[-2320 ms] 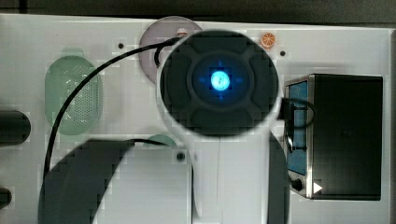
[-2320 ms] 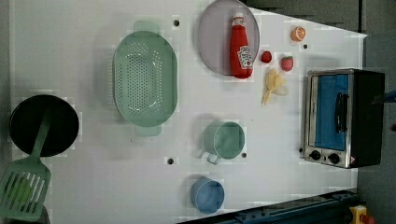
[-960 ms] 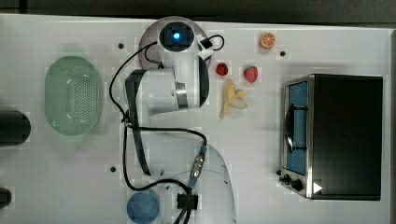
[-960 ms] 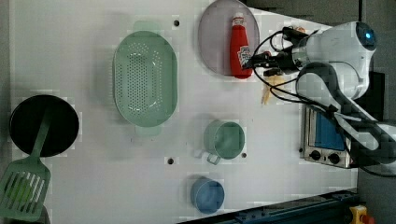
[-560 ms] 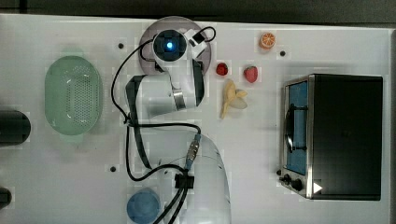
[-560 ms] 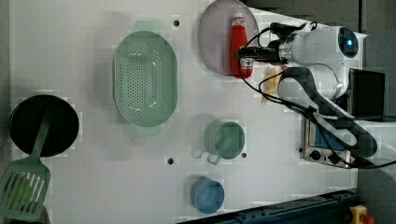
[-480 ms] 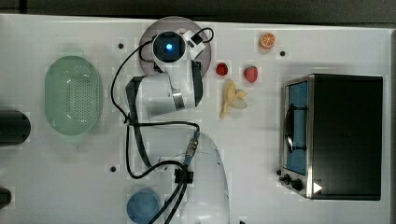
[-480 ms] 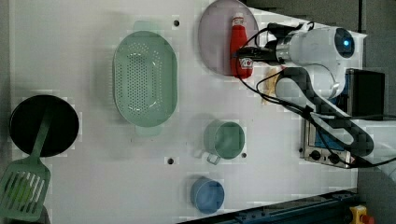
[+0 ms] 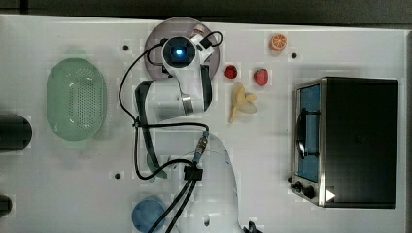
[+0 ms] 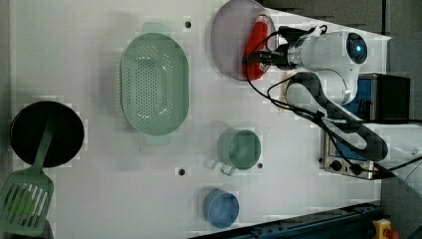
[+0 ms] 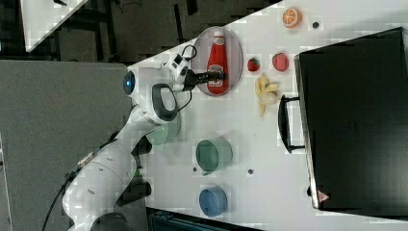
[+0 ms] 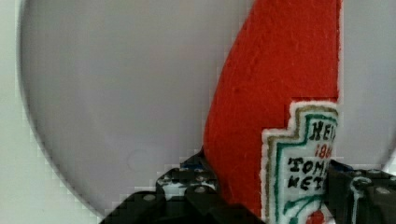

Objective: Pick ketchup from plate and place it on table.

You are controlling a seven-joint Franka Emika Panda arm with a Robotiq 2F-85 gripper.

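Having come down over the plate (image 11: 235, 53) since a second ago, and now narrowing around the ketchup bottle (image 11: 217, 65). Tool (image 12: 268, 196) straddling the bottle's labelled lower body, one finger (image 12: 187, 186) touching the red side, the other finger (image 12: 359, 186) against the label edge; pinching the bottle. Bottle lying flat on the plate, white cap pointing away from the arm in the right view, red body running along the plate's middle.

Sitting on the white worktop (image 9: 340, 43) in the top view: two strawberries (image 9: 231, 72) just beside the plate on the top view's right, a peeled banana (image 9: 241, 103) below them, an orange slice (image 9: 278, 41) further toward the top view's right, a black toaster oven (image 9: 354, 141) well apart at the top view's right edge. Lying on the top view's left, a green perforated basket (image 9: 76, 99), well apart from the plate. Standing nearer the robot's base in the left view, a green mug (image 10: 239, 148) and a small blue bowl (image 10: 220, 207); at the left view's left edge, a black pan (image 10: 47, 133) with a green spatula (image 10: 22, 204) resting across it. Black cable (image 9: 133, 104) looping from the wrist past the plate's rim, covering part of it in the top view.
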